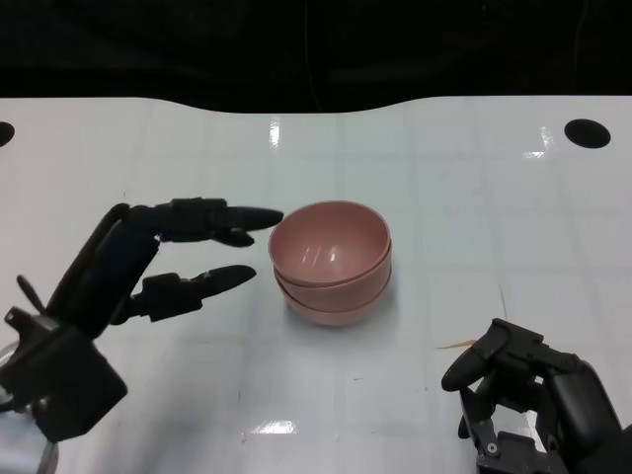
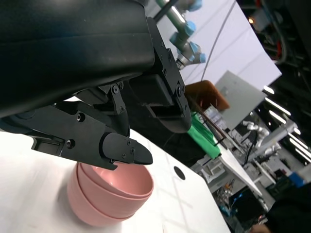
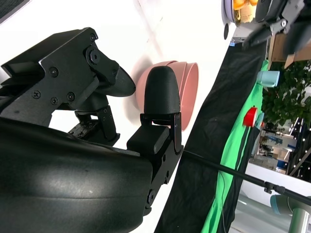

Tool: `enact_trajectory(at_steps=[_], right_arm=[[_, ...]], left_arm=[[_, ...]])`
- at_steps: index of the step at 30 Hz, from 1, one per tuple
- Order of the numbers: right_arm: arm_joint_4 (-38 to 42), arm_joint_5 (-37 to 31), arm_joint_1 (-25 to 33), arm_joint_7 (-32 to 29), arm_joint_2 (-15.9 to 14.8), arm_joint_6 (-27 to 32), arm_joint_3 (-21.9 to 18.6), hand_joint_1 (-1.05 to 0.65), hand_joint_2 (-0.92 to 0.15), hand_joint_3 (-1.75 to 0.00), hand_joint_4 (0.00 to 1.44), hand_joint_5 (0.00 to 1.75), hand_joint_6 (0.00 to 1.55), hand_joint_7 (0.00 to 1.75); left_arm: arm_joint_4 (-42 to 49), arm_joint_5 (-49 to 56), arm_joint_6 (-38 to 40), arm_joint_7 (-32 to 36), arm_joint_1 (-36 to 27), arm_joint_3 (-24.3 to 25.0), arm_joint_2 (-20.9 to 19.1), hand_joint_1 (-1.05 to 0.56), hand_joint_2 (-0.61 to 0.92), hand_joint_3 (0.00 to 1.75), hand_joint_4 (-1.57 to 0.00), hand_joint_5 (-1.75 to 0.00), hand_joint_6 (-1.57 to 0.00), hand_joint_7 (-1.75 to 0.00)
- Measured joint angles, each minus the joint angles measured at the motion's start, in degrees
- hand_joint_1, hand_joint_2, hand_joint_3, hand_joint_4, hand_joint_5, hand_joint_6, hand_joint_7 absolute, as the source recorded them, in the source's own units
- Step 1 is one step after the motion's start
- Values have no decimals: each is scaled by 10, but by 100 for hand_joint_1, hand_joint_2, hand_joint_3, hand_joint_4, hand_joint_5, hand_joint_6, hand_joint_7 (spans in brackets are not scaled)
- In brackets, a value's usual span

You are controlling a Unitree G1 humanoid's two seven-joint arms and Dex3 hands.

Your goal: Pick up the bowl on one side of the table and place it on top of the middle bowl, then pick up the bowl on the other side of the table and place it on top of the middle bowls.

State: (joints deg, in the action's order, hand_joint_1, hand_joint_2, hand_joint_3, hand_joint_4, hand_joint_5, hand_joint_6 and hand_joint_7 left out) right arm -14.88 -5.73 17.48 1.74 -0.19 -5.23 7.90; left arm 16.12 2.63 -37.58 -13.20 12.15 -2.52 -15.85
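A stack of pink bowls (image 1: pixel 332 259) stands in the middle of the white table (image 1: pixel 474 197), nested one inside another. My left hand (image 1: pixel 168 259) is just left of the stack with its fingers spread apart and pointing at the rim, holding nothing. In the left wrist view the fingertips (image 2: pixel 131 153) hover over the near edge of the pink bowls (image 2: pixel 109 194). My right hand (image 1: pixel 533 395) sits low at the front right, well away from the stack, fingers curled in and empty. The right wrist view shows the pink bowls (image 3: pixel 187 92) beyond its fingers (image 3: pixel 163 92).
Two dark round holes (image 1: pixel 587 132) mark the far corners of the table. Beyond the far table edge is black cloth. A thin straw-coloured sliver (image 1: pixel 456 345) lies on the table near my right hand.
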Motion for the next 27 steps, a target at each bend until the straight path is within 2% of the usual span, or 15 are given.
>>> enact_trajectory(at_steps=[4, 7, 10, 13, 17, 19, 21, 27], right_arm=[[-1, 0, 0, 0, 0, 0, 0, -2, -48, -119, 81, 157, 75, 135], [-3, 0, 0, 0, 0, 0, 0, -2, -48, -119, 81, 157, 75, 135], [-4, 0, 0, 0, 0, 0, -1, -1, -48, -120, 81, 157, 75, 135], [-6, 0, 1, 0, 0, 2, -1, -1, -47, -120, 81, 157, 74, 135], [-9, 0, 0, 0, 0, 2, -4, -1, -47, -121, 81, 157, 74, 135], [-9, 0, 0, 0, 0, 2, -4, -2, -47, -121, 81, 157, 74, 135], [-9, 0, 0, -1, 0, 2, -5, -1, -47, -121, 81, 157, 74, 135], [-9, 0, -1, -2, 1, 2, -6, -2, -47, -121, 80, 157, 74, 136]], left_arm=[[-6, -23, 7, -2, -33, 6, 6, -8, 69, 71, -76, -107, -97, -46], [-6, -35, 7, -5, -47, 9, 11, -7, 63, 83, -76, -111, -94, -56], [-8, -67, 8, -12, -55, 16, 23, -6, 56, 102, -77, -123, -89, -74], [-20, -79, 26, -14, -73, 19, 32, -7, 54, 109, -78, -135, -82, -95], [-43, -79, 57, -14, -86, 23, 38, -8, 53, 112, -79, -142, -80, -103], [-53, -95, 70, -21, -93, 25, 38, -9, 51, 115, -80, -155, -77, -113], [-62, -106, 88, -30, -102, 26, 39, -10, 53, 114, -81, -158, -75, -123], [-130, -147, 205, -30, -151, 32, 51, -10, 52, 112, -78, -163, -70, -142]])
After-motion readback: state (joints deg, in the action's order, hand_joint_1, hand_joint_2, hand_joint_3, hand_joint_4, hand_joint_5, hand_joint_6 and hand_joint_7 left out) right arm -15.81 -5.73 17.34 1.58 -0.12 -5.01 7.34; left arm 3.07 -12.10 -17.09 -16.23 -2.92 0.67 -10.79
